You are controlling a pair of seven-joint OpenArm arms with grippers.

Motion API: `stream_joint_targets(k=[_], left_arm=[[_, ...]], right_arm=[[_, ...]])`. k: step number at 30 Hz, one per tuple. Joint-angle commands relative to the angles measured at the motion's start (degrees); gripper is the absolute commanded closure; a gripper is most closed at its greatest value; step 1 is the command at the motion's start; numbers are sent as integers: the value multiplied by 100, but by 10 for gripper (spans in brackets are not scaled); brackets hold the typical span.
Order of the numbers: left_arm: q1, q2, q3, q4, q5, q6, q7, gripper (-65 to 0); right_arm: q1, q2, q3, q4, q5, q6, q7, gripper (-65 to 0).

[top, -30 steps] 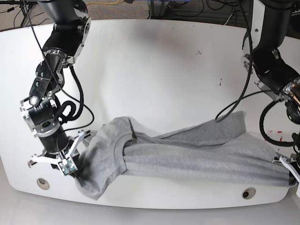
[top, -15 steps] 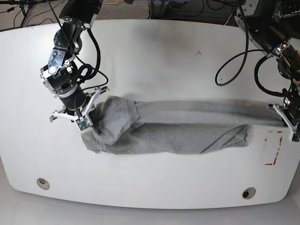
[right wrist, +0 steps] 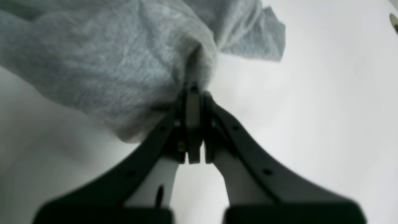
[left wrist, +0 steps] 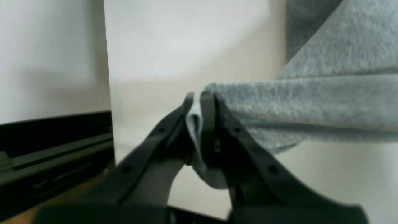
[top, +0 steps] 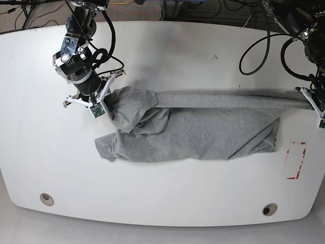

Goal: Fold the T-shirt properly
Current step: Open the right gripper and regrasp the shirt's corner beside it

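Note:
The heather-grey T-shirt (top: 198,132) hangs stretched across the white table (top: 167,61) between my two grippers, its top edge pulled taut and the rest draping down onto the tabletop. At the right of the base view my left gripper (top: 316,104) is shut on one end of the T-shirt (left wrist: 279,102); its close-up view has the left gripper (left wrist: 200,99) pinching a fold of cloth. My right gripper (top: 104,104) at the left holds the other end, and the right gripper (right wrist: 194,90) is shut on bunched T-shirt (right wrist: 108,59) fabric. No printed letters are visible.
A red marking (top: 295,160) is on the table near the right edge. Two round holes (top: 46,198) (top: 269,209) sit near the front edge. Black cables (top: 254,46) loop over the table's back right.
Both grippers have lowered the shirt's edge and carried it away from the front edge toward the back of the table; the cloth now hangs taut and spreads out below.

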Motion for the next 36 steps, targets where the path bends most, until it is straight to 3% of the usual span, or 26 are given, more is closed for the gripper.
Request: stream_joint_targets(k=[1, 9, 11, 18, 22, 29, 36], left_arm=[[44, -272, -25, 107, 57, 34, -101, 0], [334, -360, -25, 107, 57, 34, -110, 0], [378, -439, -25, 107, 49, 34, -110, 0], [396, -465, -25, 107, 49, 34, -110, 0], [396, -483, -25, 98, 57, 34, -110, 0], [387, -483, 19, 98, 57, 34, -118, 0], [378, -465, 37, 98, 57, 34, -118, 0]], right_arm=[[-42, 54, 28, 118, -24, -53, 71, -6], [-349, 36, 19, 118, -24, -53, 36, -10], [-428, -43, 19, 118, -24, -53, 36, -40], [-798, -306, 28, 118, -24, -53, 44, -347], [-965, -421, 28, 118, -15, -53, 53, -431], [-1079, -535, 63, 118, -15, -53, 97, -438], [-604, -685, 775, 100, -15, -53, 203, -438]])
